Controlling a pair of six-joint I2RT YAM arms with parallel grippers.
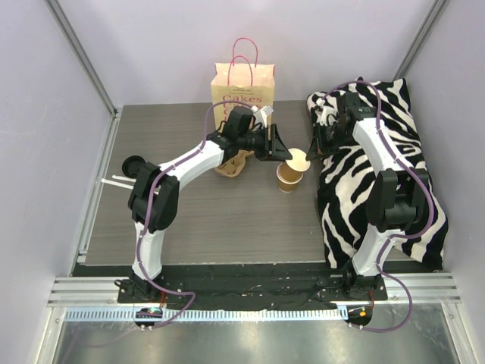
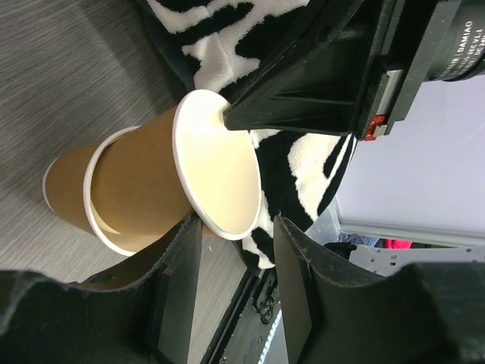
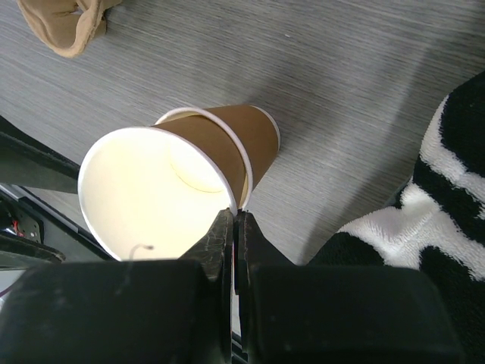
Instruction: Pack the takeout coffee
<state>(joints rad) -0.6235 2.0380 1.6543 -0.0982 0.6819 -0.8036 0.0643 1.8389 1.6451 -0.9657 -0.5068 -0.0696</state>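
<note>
Two brown paper cups with white rims stand mid-table. The lower cup [image 1: 287, 180] stands upright. The upper cup [image 1: 298, 161] sits partly nested in it and tilted. My right gripper [image 3: 237, 216] is shut on the rim of the upper cup [image 3: 151, 189], which leans out of the lower cup [image 3: 254, 133]. My left gripper [image 2: 239, 258] is open, its fingers [image 2: 178, 280] just beside the upper cup's rim [image 2: 216, 163], not gripping it. In the top view the left gripper [image 1: 276, 148] sits just left of the cups. A tan paper bag with pink handles [image 1: 242, 83] stands at the back.
A tan pulp carrier [image 1: 231, 163] lies under the left arm, left of the cups. A black lid [image 1: 135, 163] and two white straws [image 1: 121, 182] lie at the table's left edge. A zebra-striped cloth [image 1: 379, 174] covers the right side.
</note>
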